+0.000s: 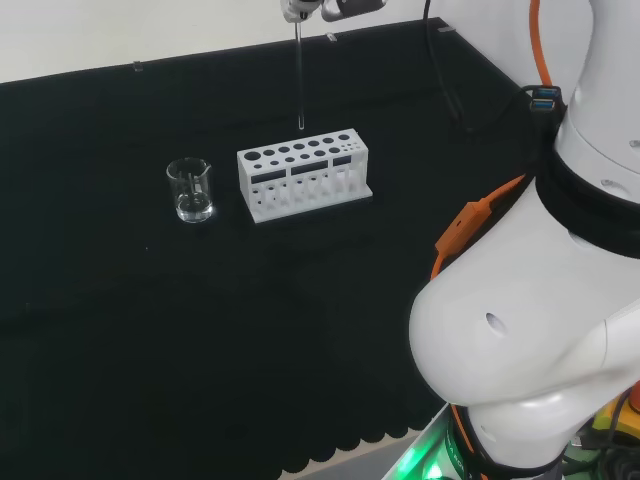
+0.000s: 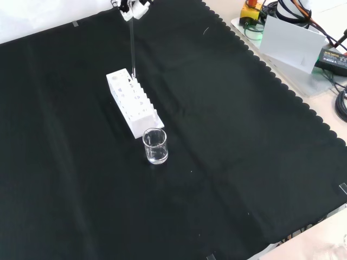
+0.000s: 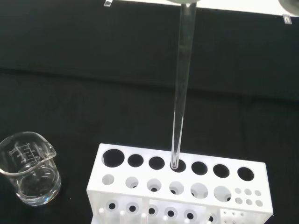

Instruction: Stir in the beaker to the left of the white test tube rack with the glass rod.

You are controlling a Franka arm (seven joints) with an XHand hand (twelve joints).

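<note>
I see the glass rod (image 1: 299, 75) hanging upright at the head view's top centre, its tip just above the rack (image 1: 303, 172). The beaker (image 1: 190, 190) stands left, with open cloth around. The fingers (image 2: 132, 7) pinch the rod's top.

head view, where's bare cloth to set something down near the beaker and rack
Bare cloth lies left of the beaker, and wide across the near side in front of beaker and rack. Behind the rack is bare too, but the glass rod hangs there from the hand. Tightest: the narrow strip between beaker and rack.
</note>
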